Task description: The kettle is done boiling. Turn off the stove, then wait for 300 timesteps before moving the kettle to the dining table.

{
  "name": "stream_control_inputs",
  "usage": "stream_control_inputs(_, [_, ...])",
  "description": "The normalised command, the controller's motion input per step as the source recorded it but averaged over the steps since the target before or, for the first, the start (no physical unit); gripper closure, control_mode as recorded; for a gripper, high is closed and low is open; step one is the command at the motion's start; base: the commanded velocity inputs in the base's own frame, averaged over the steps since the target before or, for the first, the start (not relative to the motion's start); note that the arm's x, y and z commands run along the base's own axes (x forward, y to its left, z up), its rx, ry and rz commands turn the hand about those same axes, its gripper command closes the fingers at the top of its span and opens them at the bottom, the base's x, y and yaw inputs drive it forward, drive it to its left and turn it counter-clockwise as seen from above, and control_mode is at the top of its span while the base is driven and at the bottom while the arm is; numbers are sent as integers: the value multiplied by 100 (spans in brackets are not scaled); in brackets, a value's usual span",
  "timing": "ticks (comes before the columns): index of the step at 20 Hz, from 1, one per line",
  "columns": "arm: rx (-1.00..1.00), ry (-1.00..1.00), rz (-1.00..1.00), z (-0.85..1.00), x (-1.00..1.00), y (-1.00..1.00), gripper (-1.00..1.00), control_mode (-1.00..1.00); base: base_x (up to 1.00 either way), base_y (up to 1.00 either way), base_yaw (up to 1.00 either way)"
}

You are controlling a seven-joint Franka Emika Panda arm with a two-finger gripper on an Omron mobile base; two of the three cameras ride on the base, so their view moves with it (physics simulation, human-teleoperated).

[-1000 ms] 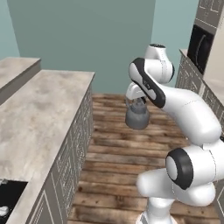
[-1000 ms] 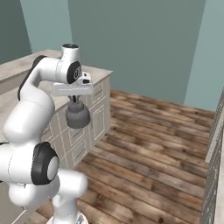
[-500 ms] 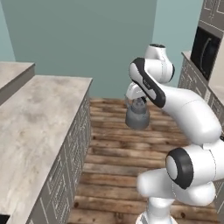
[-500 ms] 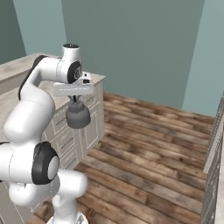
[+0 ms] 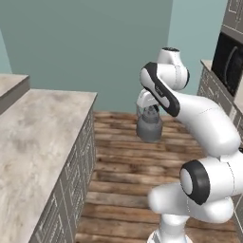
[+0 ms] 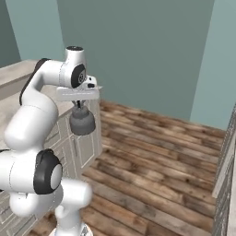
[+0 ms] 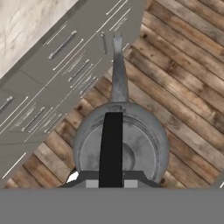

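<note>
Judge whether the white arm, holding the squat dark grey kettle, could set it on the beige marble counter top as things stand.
Probably yes: the kettle hangs from the gripper over wooden floor, beside the counter top, nothing between.

Grey cabinets [image 5: 71, 180] stand beside a plank floor [image 6: 156, 156].

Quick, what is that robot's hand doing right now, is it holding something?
Hand: closed on the arched handle of the small squat dark grey metal kettle, which hangs above the wooden floor.

Kettle [image 7: 131, 148] from above, black handle [image 7: 111, 148] across lid, over wooden floor [image 7: 183, 78] beside grey cabinets [image 7: 52, 74].
</note>
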Motion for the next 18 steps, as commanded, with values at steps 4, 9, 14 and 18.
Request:
stream_control_inputs(4, [0,0,0,0,0,0,100,100,75,-1,0])
stream_control_inputs(9, [0,0,0,0,0,0,100,100,76,-1,0])
stream_control_inputs(14, [0,0,0,0,0,0,100,100,76,0,1])
stream_control_inputs(18, [0,0,0,0,0,0,100,100,75,-2,3])
